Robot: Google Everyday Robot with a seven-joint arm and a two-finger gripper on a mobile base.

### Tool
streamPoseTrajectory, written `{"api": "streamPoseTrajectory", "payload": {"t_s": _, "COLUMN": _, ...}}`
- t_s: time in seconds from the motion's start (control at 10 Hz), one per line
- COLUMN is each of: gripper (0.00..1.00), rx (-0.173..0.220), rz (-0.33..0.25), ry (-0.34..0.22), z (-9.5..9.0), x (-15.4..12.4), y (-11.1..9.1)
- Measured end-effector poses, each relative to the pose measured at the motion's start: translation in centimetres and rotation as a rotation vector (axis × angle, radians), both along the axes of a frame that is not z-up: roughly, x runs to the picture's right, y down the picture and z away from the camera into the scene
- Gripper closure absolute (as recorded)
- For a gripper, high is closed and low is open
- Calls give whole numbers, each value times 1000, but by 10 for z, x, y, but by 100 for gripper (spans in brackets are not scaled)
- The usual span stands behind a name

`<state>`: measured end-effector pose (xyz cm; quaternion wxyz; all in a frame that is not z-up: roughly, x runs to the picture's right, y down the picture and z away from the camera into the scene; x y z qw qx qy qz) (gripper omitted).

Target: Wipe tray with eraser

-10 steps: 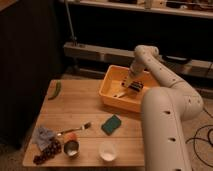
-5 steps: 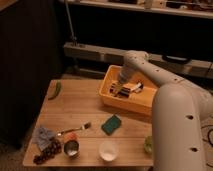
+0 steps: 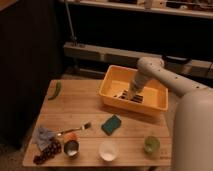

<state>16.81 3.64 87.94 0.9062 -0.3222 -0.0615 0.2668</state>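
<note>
Gripper (image 3: 133, 93) has shifted a little to the right across the tray floor since half a second ago, and the big arm link has swung out toward the right edge of view; nothing on the table (image 3: 85, 106) has changed. Gripper is now down inside the tray (image 3: 131, 107), at or just above the floor, near the middle. Eraser (image 3: 123, 94) shows as a dark striped patch on the tray floor, right at and partly under the gripper tip. Cannot tell whether the gripper is clamped on it or only pressing on it. Tray sits on the far right part of the table, with the green sponge (image 3: 112, 124) just in front of it, untouched. Step in hand, as I judge it: the wiping stroke itself, mid-pass. Next move likely calls for keeping downward pressure and dragging the eraser back across the floor without hitting the sloping walls or losing the eraser.
</note>
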Motion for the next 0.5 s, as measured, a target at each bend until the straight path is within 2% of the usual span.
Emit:
{"api": "streamPoseTrajectory", "payload": {"t_s": 0.1, "gripper": 91, "rx": -12, "rz": 6, "ry": 34, "z": -7, "x": 21, "y": 10}}
{"api": "streamPoseTrajectory", "payload": {"t_s": 0.2, "gripper": 91, "rx": -20, "rz": 10, "ry": 55, "z": -8, "x": 30, "y": 13}}
{"api": "streamPoseTrajectory", "payload": {"t_s": 0.5, "gripper": 91, "rx": -40, "rz": 4, "ry": 122, "z": 0, "x": 50, "y": 9}}
